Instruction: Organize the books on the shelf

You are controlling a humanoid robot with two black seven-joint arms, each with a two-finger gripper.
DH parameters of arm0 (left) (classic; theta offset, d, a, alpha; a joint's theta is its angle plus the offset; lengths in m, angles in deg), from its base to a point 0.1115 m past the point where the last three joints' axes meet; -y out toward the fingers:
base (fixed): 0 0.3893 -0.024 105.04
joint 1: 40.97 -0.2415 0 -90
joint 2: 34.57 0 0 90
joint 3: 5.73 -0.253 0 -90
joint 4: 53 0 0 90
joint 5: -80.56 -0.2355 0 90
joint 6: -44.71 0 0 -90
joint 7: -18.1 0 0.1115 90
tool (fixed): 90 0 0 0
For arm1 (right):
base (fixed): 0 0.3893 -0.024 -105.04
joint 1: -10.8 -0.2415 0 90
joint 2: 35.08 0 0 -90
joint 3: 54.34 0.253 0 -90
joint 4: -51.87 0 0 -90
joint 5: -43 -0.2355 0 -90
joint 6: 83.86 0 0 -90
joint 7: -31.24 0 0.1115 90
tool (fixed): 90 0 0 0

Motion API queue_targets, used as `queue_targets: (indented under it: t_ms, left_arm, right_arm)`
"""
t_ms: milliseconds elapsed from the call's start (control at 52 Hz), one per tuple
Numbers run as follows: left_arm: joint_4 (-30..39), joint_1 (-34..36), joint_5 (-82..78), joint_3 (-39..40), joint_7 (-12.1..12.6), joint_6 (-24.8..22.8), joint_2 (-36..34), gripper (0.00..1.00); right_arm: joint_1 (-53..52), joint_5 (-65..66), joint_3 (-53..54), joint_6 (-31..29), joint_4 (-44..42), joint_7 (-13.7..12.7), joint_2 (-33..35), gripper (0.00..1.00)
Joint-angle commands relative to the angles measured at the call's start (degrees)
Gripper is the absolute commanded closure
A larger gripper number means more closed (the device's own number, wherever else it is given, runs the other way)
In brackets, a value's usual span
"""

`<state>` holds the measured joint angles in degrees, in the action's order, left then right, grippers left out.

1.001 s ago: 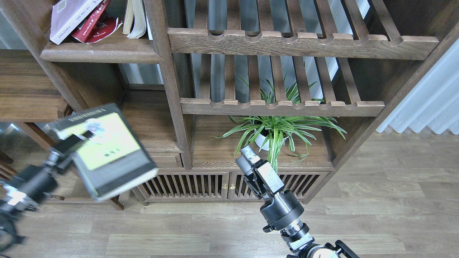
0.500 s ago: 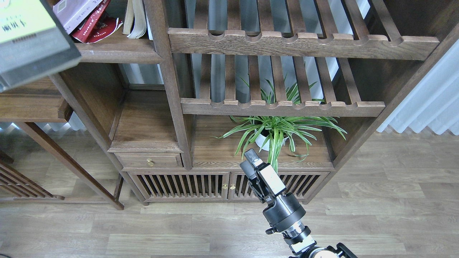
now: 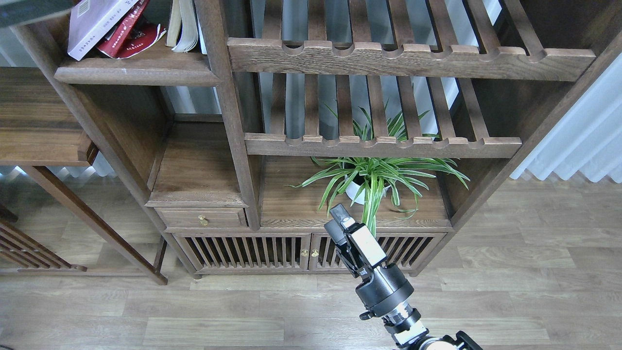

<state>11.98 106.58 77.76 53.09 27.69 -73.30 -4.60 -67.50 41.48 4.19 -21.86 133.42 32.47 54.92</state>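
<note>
The right gripper (image 3: 339,219), a black and grey two-finger claw at lower centre of the frame, points up toward the bookcase and holds nothing; its fingers overlap in this view, so their opening cannot be told. Just beyond it stands a green striped spider plant in a white pot (image 3: 371,177). The left gripper is out of view. At the extreme upper left corner, a dark grey edge of the black book (image 3: 34,8) shows, with its support not visible. On the dark brown solid wooden shelf (image 3: 136,74) at upper left, the white-lavender book (image 3: 95,24) leans over the red book (image 3: 129,36). Judged step: lifting the black book toward a higher shelf, out of view. Approach level, clear the upright post (image 3: 221,97), and release only once the book rests on the board.
</note>
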Motion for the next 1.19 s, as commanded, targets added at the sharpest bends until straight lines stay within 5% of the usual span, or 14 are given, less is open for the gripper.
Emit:
queue_targets:
  t_ms: [0,327,693,962,1174]
  left_arm:
    - [-0.7,3.5,-4.3,0.4,3.2,0.0,3.6,0.95]
    - [-6.3,14.2,-26.2,4.5,7.1,0.0,14.5,0.95]
    - [-13.0,20.2,-37.1,3.5,7.3,0.0,22.3,0.95]
    - [-21.6,22.8,-40.4,4.3,6.1,0.0,27.1,0.95]
    - [-26.7,24.5,-40.4,3.9,1.1,0.0,29.4,0.94]
  right_arm:
    - [0.1,-0.1,0.1,0.0,0.0,0.0,0.0,0.0]
    - [0.4,-0.1,0.3,0.0,0.0,0.0,0.0,0.0]
    - [1.6,0.0,0.4,0.0,0.4,-0.1,0.0,0.0]
    - [1.5,0.0,0.4,0.0,0.4,-0.2,0.0,0.0]
    - [1.5,0.0,0.4,0.0,0.4,-0.2,0.0,0.0]
